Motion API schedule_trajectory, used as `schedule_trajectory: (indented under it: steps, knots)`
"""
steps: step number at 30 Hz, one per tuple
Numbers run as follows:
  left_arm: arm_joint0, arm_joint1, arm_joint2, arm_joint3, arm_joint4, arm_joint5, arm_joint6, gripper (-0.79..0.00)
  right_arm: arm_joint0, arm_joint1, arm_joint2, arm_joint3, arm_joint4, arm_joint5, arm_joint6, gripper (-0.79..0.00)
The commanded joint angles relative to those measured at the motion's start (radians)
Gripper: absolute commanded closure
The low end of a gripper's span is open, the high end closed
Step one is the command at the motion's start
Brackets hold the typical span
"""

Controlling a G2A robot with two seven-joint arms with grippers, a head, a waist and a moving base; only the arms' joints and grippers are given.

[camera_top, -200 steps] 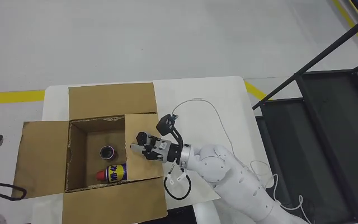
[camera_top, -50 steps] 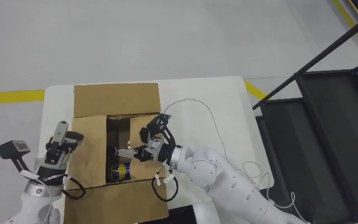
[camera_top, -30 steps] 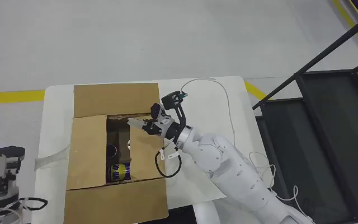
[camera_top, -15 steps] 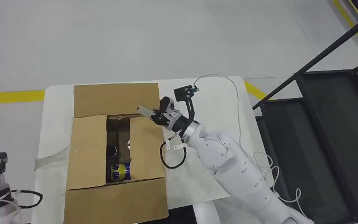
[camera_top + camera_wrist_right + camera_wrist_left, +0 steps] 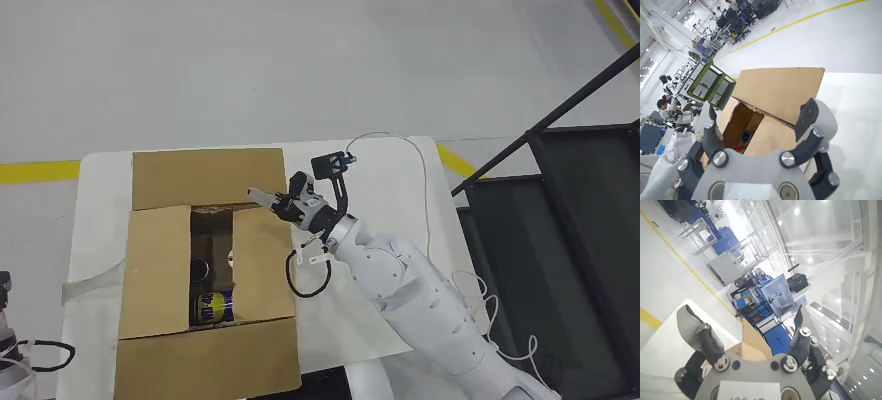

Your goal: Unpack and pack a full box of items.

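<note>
The right pincer [image 5: 262,194], spread wide and empty, hovers over the far edge of the cardboard box [image 5: 205,178]; the left pincer [image 5: 743,313], also spread, is off to the side. The box sits on the white surface [image 5: 370,180] with two side flaps folded inward. Its flaps look light and bendy, best pinched at a free edge.

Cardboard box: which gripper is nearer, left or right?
Right. The right gripper hovers over the cardboard box's far flap; the left gripper sits apart, beyond the table's edge.
</note>
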Motion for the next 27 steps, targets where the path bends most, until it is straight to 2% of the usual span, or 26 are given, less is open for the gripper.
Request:
schedule_trajectory:
  steps: [1, 5, 9, 17, 27]
  knots:
    - [0.000, 0.000, 0.000, 0.000, 0.000, 0.000, 0.000, -0.785, 0.000, 0.000, 0.000, 0.000, 0.000, 0.000, 0.000, -0.785]
    - [0.000, 0.000, 0.000, 0.000, 0.000, 0.000, 0.000, -0.785, 0.007, -0.003, -0.009, 0.038, -0.002, 0.006, -0.005, -0.785]
    - [0.000, 0.000, 0.000, 0.000, 0.000, 0.000, 0.000, -0.785, 0.093, -0.027, -0.029, 0.163, 0.088, 0.024, -0.061, -0.785]
    - [0.000, 0.000, 0.000, 0.000, 0.000, 0.000, 0.000, -0.785, 0.262, -0.068, -0.072, 0.380, 0.121, 0.042, -0.114, -0.785]
    - [0.000, 0.000, 0.000, 0.000, 0.000, 0.000, 0.000, -0.785, 0.308, -0.086, -0.056, 0.492, 0.177, 0.049, -0.088, -0.785]
